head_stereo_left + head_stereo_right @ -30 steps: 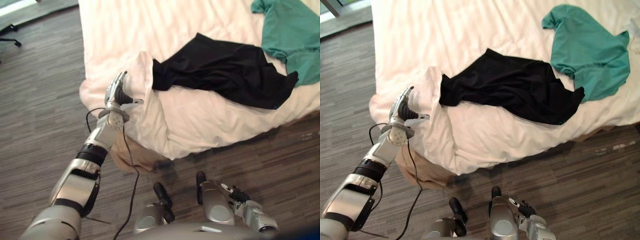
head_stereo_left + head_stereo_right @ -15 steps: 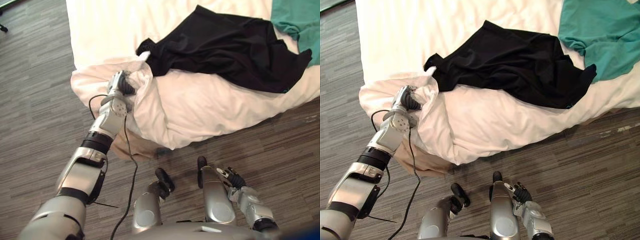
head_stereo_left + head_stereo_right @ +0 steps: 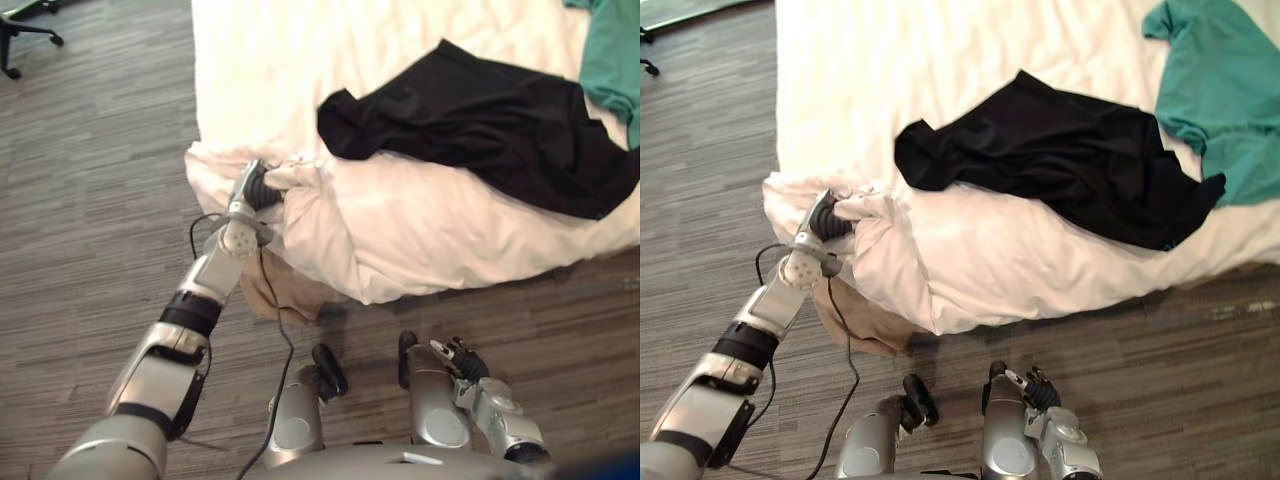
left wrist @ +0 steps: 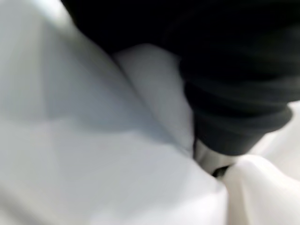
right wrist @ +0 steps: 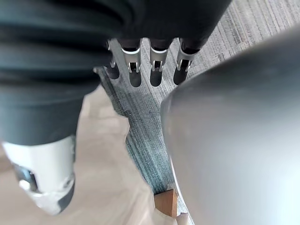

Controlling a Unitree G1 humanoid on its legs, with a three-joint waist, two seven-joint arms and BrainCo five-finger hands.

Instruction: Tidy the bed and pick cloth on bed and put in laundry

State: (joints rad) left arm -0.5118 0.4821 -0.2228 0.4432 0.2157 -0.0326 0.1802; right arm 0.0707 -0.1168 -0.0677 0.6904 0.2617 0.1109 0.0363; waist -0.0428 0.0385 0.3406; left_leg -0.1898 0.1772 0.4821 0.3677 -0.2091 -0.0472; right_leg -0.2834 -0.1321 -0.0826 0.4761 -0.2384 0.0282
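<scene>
A white duvet (image 3: 420, 215) covers the bed, its near left corner bunched up. My left hand (image 3: 255, 187) is at that corner, fingers curled into the white fold; the left wrist view has white cloth (image 4: 93, 154) pressed against the dark cover. A black garment (image 3: 480, 120) lies crumpled on the duvet to the right of the hand, not touched. A green garment (image 3: 1215, 90) lies at the far right of the bed. My right hand (image 3: 462, 360) hangs low by the floor, its fingers (image 5: 157, 65) straight and empty.
A beige sheet (image 3: 285, 295) hangs below the duvet corner toward the grey wood floor (image 3: 90, 200). A black chair base (image 3: 20, 35) stands at the far left. Bare floor runs along the bed's left side and foot.
My left hand has curled shut on the duvet corner, which now lies bunched lower and flatter. The camera has shifted, so the bed sits further right in view.
</scene>
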